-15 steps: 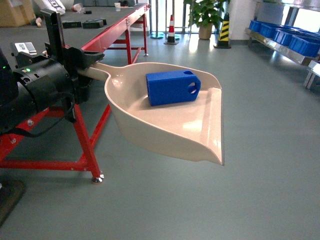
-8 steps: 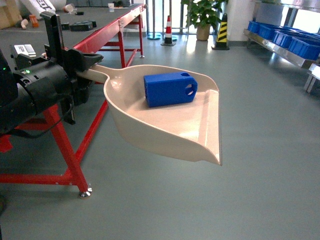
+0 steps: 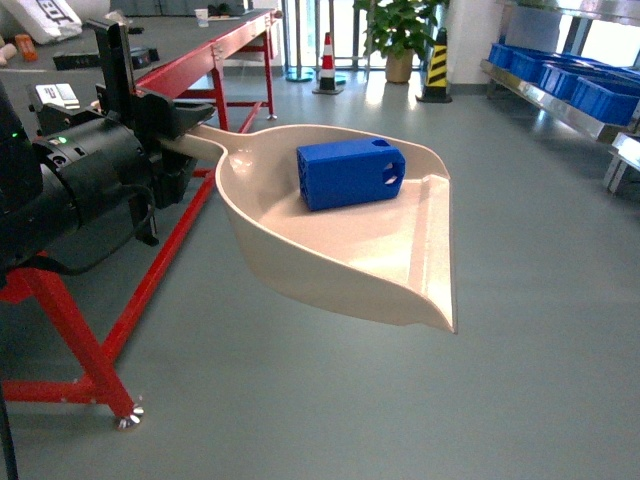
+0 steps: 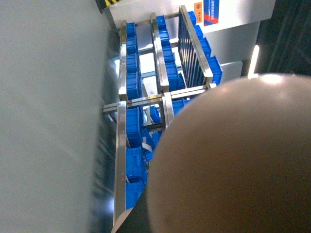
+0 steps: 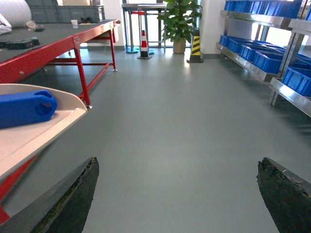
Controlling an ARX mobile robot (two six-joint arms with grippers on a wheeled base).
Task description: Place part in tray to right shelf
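The long straight handle of the cream plastic dustpan-shaped tray [image 3: 340, 245] is clamped by the black left gripper [image 3: 175, 125] at the left of the head view, and the scoop is held out level above the grey floor [image 3: 540, 380]. The small bright-blue box-shaped part [image 3: 350, 172] is seen lying on its side on the tray's flat bed, toward the back wall, its end with the round holes turned to the right. In the right wrist view the two dark fingers [image 5: 68, 199] of the right gripper [image 5: 177, 194] are seen spread wide apart with nothing between them, the tray's edge and the part showing at the left. The step in hand is judged to be the carry toward the stainless-steel right shelf [image 3: 560, 95], which stands well apart at the far right with its large blue crates [image 3: 600, 95]. The tray is best kept level or tipped slightly back, so that the loose part is not slid over the open front lip, and turns of the base should be taken gently. A red-framed worktable [image 3: 170, 75] is passed close on the left and should be cleared. Farther off, a striped cone [image 3: 327, 62] and a potted plant [image 3: 395, 35] are seen. A label is visible at the top of the left wrist view, but its writing cannot be read.
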